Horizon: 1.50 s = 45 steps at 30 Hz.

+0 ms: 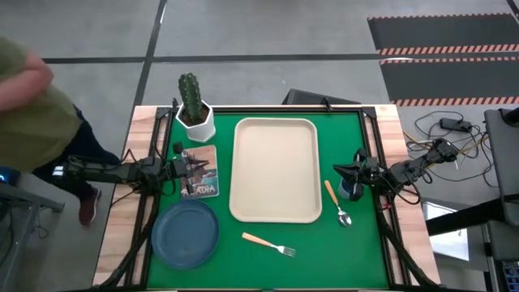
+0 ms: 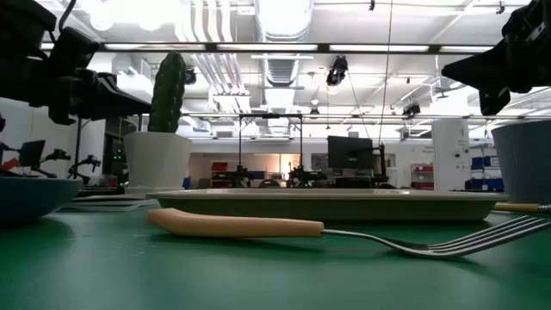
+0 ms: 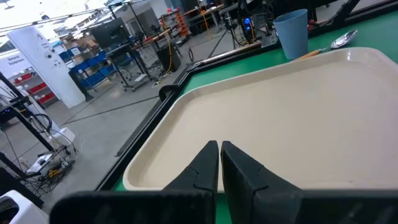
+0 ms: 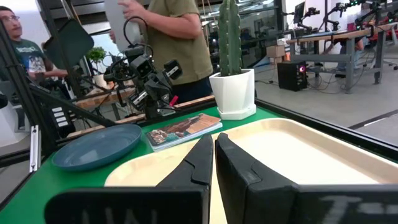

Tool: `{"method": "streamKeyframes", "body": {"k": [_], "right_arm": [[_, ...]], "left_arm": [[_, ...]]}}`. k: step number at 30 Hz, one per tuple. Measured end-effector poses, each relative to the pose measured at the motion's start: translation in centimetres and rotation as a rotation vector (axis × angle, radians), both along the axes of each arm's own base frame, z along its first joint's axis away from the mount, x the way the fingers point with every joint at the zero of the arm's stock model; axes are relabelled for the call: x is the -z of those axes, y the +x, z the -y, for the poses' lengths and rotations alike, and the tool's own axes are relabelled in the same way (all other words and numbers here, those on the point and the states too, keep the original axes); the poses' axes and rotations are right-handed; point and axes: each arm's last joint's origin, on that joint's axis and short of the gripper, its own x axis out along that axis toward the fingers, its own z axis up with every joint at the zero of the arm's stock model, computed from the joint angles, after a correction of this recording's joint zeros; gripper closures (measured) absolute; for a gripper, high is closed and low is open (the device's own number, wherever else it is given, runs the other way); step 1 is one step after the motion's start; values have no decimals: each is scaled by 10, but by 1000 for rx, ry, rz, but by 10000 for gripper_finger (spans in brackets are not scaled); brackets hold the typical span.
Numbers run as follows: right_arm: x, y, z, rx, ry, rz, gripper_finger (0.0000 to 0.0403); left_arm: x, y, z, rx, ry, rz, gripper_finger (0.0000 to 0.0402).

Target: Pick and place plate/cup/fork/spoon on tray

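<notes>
The beige tray (image 1: 276,169) lies in the middle of the green table. The dusty-blue plate (image 1: 186,233) rests flat at the near left. The blue cup (image 1: 350,189) stands upright right of the tray, next to the orange-handled spoon (image 1: 337,203). The orange-handled fork (image 1: 268,243) lies near the tray's near edge. My left gripper (image 1: 197,167) is shut and empty, left of the tray, above a book. My right gripper (image 1: 342,171) is shut and empty, right of the tray, just beyond the cup.
A white pot with a green cactus (image 1: 195,109) stands at the far left corner. A book (image 1: 199,171) lies left of the tray. A person in an olive shirt (image 1: 24,105) stands beyond the table's left edge.
</notes>
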Motion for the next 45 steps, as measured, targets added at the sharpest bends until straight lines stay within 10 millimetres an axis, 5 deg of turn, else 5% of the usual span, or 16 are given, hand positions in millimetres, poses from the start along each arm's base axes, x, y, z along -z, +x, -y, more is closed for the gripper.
{"method": "streamKeyframes", "body": {"k": [40,45], "right_arm": [[-8,-1,0,-1,59,84,394],[-19,-2,1,-1,32,171,394]], "left_arm": [[0,0,0,1,-2,5,400],[-10,2,2,61,-257,185,400]]}}
